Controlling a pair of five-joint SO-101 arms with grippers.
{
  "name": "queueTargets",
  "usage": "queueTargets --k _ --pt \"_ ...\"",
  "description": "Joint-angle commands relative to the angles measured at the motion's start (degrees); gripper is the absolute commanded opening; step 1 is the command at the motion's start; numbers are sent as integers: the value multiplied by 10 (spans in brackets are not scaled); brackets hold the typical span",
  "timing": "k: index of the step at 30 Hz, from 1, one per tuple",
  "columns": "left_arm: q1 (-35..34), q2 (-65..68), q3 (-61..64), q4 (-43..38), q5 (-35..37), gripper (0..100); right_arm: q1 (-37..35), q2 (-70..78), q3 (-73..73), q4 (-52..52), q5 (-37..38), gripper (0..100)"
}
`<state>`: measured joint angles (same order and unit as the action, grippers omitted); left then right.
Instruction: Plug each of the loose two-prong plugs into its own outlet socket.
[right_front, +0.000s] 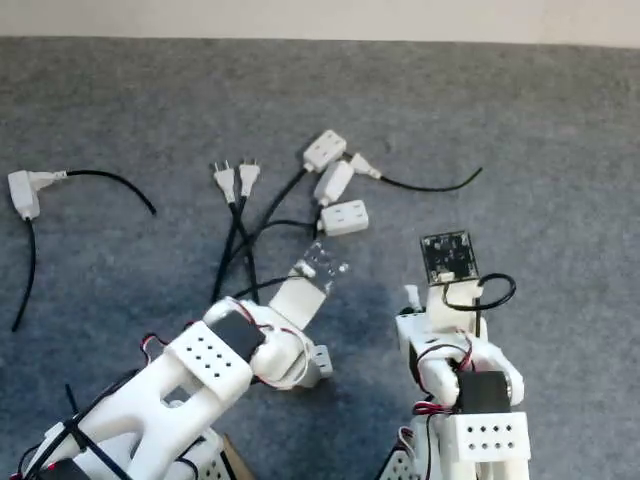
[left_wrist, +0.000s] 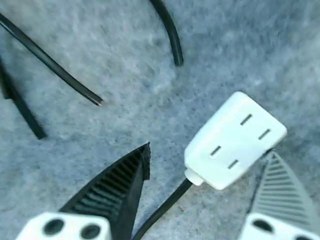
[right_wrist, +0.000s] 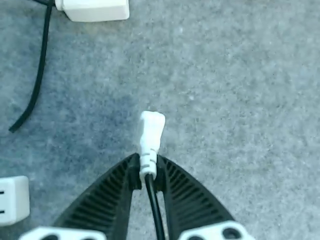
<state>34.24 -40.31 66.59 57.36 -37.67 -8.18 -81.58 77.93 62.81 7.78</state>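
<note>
A white plug (right_wrist: 151, 129) is pinched at its base between the fingers of the right claw (right_wrist: 148, 162), which is closed on it. The plug's body sticks out past the fingertips (its prongs cannot be made out), and its black cord (right_wrist: 155, 210) runs back between the fingers toward the wrist. A socket block (left_wrist: 235, 140) lies on the grey carpet (right_front: 560, 120) with its four slots facing up, between the spread fingers of the left claw (left_wrist: 210, 151), which is open and grips nothing. The block is close against the pale finger (left_wrist: 280, 192), though I cannot tell whether they touch, and there is a clear gap to the black finger (left_wrist: 120, 185). A socket cord (left_wrist: 165, 207) leaves the block's claw-side end and runs back between the fingers. In the high view, past the left claw's tips and beyond this block, a middle socket block (right_front: 333, 182) lies with a second plug (right_front: 362, 166) meeting its end. A far socket block (right_front: 325, 150) lies just beyond it. Out to one side of the left claw, away from the right claw, a pair of loose plugs (right_front: 236, 179) lies side by side with the prongs pointing away from the arms. Well apart from both claws, an edge socket (right_front: 24, 195) lies joined to an edge plug (right_front: 45, 180).
</note>
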Motion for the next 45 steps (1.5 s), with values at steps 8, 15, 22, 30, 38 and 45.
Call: queueTargets --k 8,15,22,30,38,45 --pt "6 2 8 -33 -17 241 -23 -9 -4 2 8 5" --pt "5 38 -4 -81 11 130 -24 -9 -4 2 8 5" --pt "8 262 -183 -113 18 128 -27 -9 -3 2 8 5" --pt "11 407 -408 -37 38 127 -27 -9 -1 2 21 5" --pt "37 401 -457 -15 62 131 -27 -9 -2 2 21 5" --pt "24 395 -460 24 69 284 -27 -9 -2 2 23 5"
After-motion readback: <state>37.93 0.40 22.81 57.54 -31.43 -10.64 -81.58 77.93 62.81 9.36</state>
